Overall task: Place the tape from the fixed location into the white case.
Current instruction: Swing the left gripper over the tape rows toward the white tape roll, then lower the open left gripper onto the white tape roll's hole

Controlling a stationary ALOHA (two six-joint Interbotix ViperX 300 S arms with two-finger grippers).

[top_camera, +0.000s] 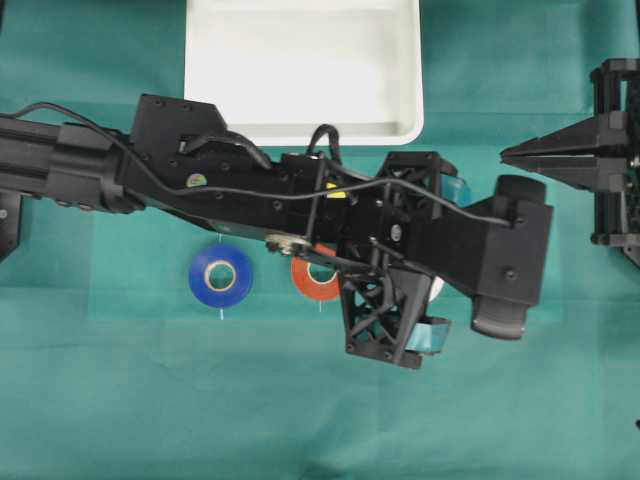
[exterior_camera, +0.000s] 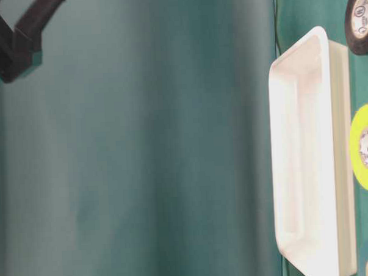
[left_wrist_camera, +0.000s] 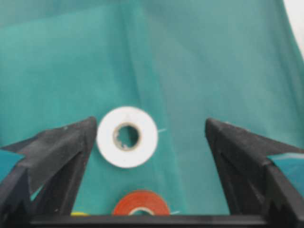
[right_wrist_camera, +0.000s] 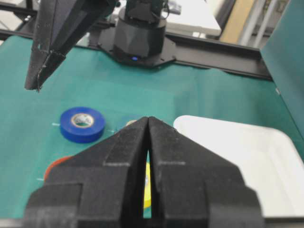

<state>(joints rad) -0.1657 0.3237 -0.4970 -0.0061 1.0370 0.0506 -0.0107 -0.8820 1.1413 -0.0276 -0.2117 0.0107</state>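
Over the middle of the table: the left tool [left_wrist_camera: 152, 137] hangs spread wide above the tape [left_wrist_camera: 127, 137].

From the left wrist view the white tape lies flat on the green cloth, nearer the left finger [left_wrist_camera: 61, 147], apart from both, with a red roll [left_wrist_camera: 141, 208] just below it. Overhead, the white case [top_camera: 300, 65] sits at the top centre, a blue roll [top_camera: 220, 277] lower left, and the right tool [top_camera: 512, 155], pressed together, waits at the right edge.
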